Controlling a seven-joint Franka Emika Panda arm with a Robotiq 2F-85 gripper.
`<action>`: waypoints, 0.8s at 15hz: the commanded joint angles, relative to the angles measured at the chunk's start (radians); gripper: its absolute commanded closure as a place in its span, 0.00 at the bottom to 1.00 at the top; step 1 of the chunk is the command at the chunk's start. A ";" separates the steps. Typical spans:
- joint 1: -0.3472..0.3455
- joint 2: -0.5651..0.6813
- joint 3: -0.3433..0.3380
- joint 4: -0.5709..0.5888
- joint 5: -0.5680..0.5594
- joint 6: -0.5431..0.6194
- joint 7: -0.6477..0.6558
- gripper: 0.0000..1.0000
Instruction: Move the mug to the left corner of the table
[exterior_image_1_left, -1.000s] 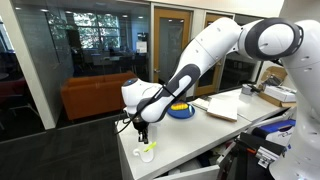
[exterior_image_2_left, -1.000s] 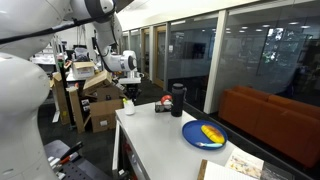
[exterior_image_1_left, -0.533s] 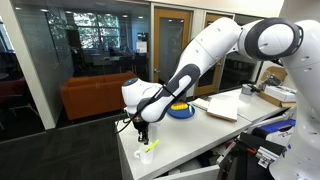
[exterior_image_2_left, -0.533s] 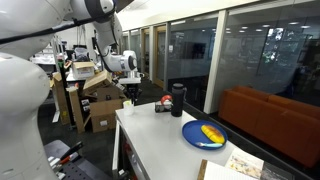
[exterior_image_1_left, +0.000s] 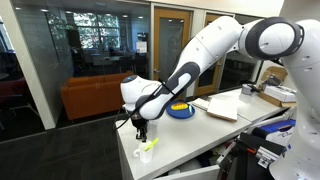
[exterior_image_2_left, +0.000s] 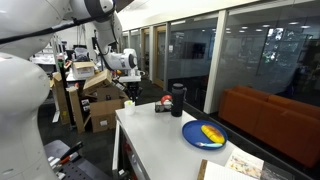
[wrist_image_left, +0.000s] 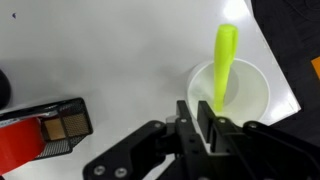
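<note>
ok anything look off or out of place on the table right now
Nothing is spilled or broken. The one thing that stands out is the mug: it sits very close to the edge of the table, near a corner, with a yellow-green stick leaning out over its rim at a tilt.

We see the tool (wrist_image_left: 203, 120) hiding the near rim of the mug (wrist_image_left: 250, 95); the picture's edge cuts off a red object (wrist_image_left: 25, 148).

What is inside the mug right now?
A yellow-green stick lies slanted inside the mug, poking out past its rim. The pincer covers the near part of the mug's inside, so anything there is hidden.
</note>
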 joint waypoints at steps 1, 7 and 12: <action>0.003 -0.012 -0.004 0.020 -0.007 -0.035 0.022 0.68; 0.006 -0.030 -0.013 0.032 -0.012 -0.043 0.042 0.69; 0.008 -0.070 -0.025 0.064 -0.006 -0.096 0.108 0.77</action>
